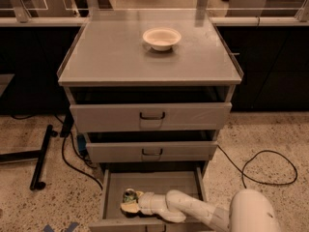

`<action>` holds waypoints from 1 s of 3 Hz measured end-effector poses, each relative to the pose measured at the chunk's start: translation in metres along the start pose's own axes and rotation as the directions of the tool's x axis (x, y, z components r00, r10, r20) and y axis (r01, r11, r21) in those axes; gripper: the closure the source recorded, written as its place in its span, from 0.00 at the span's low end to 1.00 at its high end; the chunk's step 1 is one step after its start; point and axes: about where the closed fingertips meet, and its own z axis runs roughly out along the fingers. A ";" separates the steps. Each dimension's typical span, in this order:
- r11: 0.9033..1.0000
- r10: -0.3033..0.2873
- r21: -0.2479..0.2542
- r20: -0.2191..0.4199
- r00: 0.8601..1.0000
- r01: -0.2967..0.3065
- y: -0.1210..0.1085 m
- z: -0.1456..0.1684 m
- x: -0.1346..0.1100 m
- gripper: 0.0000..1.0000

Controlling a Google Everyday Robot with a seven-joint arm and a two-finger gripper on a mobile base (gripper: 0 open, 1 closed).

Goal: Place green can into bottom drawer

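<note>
The bottom drawer (113,182) is pulled out at the foot of the grey cabinet. The green can (129,195) stands inside it near the front left, its silver top showing. My gripper (130,203) reaches into the drawer from the right on a white arm (193,208), and its pale fingers are around the can.
A white bowl (161,37) sits on the cabinet top (106,57). The top drawer (150,116) and middle drawer (151,152) stand slightly ajar. A black cable (263,168) loops on the floor at right. A black stand leg (41,156) and cords lie at left.
</note>
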 end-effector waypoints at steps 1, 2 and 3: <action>0.992 0.057 0.114 -0.001 0.998 -0.056 -0.006 0.009 0.010 0.12; 0.969 0.092 0.231 -0.019 0.996 -0.085 -0.023 0.013 0.019 0.00; 0.952 0.108 0.292 -0.031 0.994 -0.095 -0.031 0.013 0.022 0.00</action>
